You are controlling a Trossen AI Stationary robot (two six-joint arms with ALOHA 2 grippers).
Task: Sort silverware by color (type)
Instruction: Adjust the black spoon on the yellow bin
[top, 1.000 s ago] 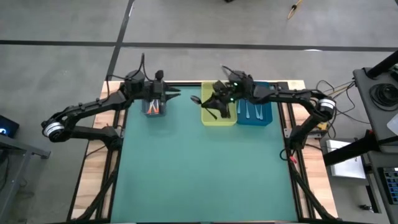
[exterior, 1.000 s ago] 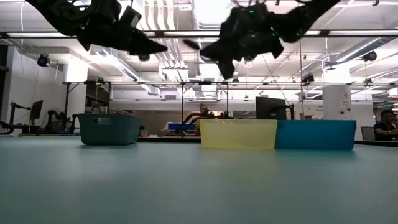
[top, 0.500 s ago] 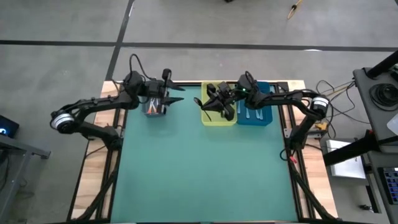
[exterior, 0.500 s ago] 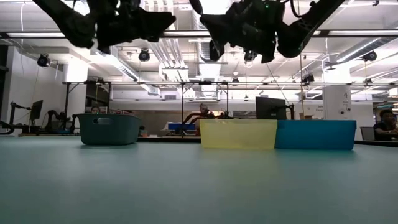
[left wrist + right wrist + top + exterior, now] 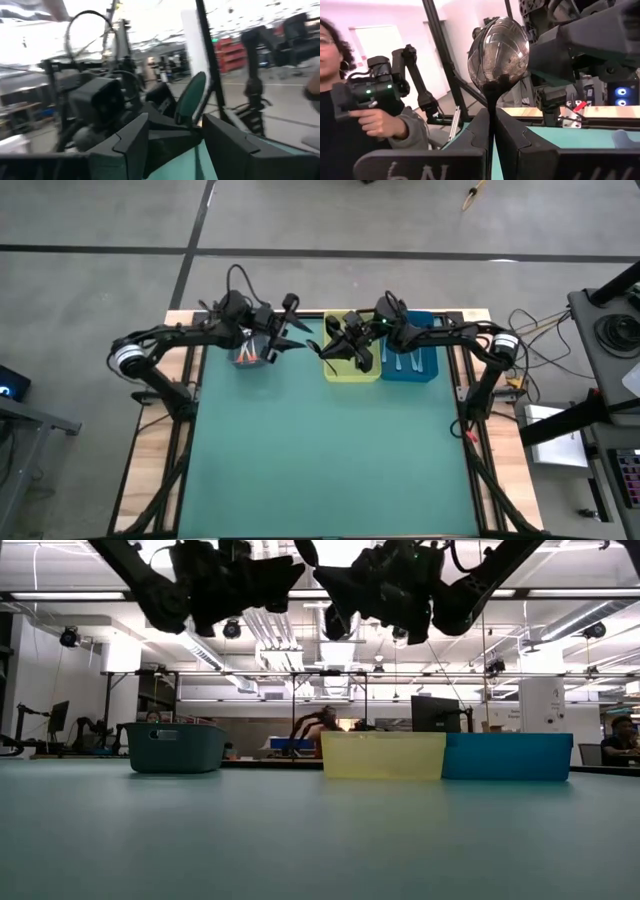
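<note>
- Teal mat (image 5: 320, 450) covers the table; three bins line its far edge.
- Right gripper (image 5: 491, 125) is clamped on a dark-handled spoon (image 5: 498, 55), bowl up, above the yellow bin (image 5: 352, 366).
- Left gripper (image 5: 172, 131) has its fingers apart, holding nothing, close to the spoon between the grey bin (image 5: 249, 354) and the yellow bin.
- Judged step: handing the spoon over, or dropping it. Next calls for aligning it with the matching bin.
- Orange spoons lie in the grey bin, pale ones in the blue bin (image 5: 409, 362).
- The arms crowd each other; a person (image 5: 355, 120) stands beyond.
</note>
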